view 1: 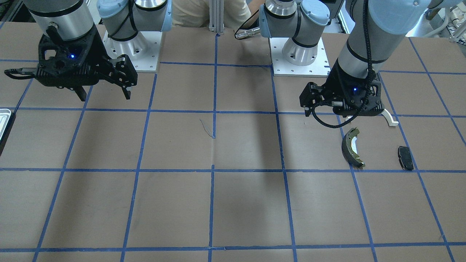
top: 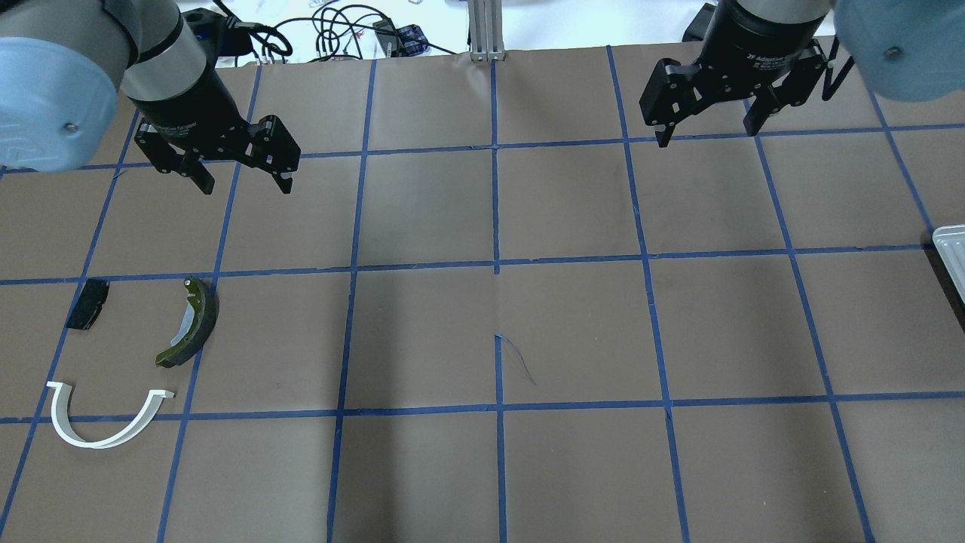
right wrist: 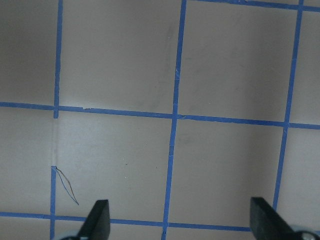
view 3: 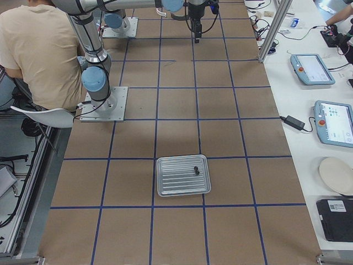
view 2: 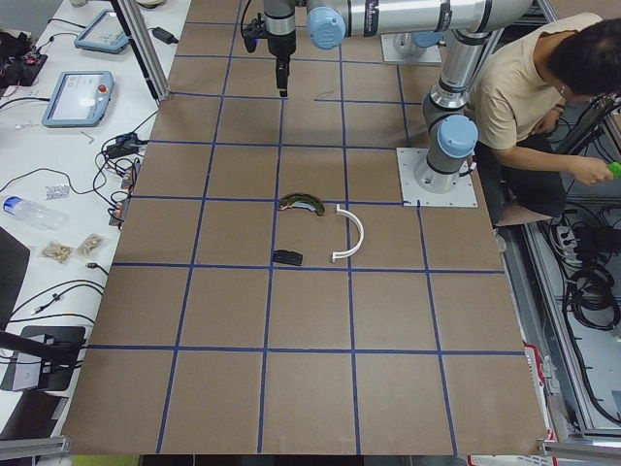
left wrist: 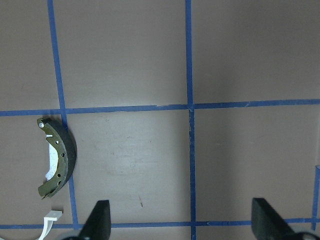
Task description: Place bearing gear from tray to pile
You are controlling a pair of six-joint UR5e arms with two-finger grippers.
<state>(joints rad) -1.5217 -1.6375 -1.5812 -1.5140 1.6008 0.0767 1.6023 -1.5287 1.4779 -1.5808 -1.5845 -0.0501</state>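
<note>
your bearing gear (view 3: 194, 169) sits in the metal tray (view 3: 171, 185), two small dark bits a little off the tray's middle on the side away from the robot. the tray lies flat at the right end of the tabletop (top: 573, 332), and in the overhead view only a sliver of it shows at the right edge.

the pile is well apart from it, on the left half of the tabletop about midway between the robot's edge and the far edge: a white arch (top: 90, 443), a curved brake shoe (top: 202, 324) and a black pad (top: 87, 304). the three lie near one another and none touches.

the left gripper (top: 244, 185) hangs above bare brown paper just past the brake shoe, fingers spread wide with nothing between them. the right gripper (top: 707, 134) hangs over the right half, also spread wide and holding nothing, with only blue tape lines (right wrist: 172, 130) under it in your wrist view. a person sits behind the robot's bases.
</note>
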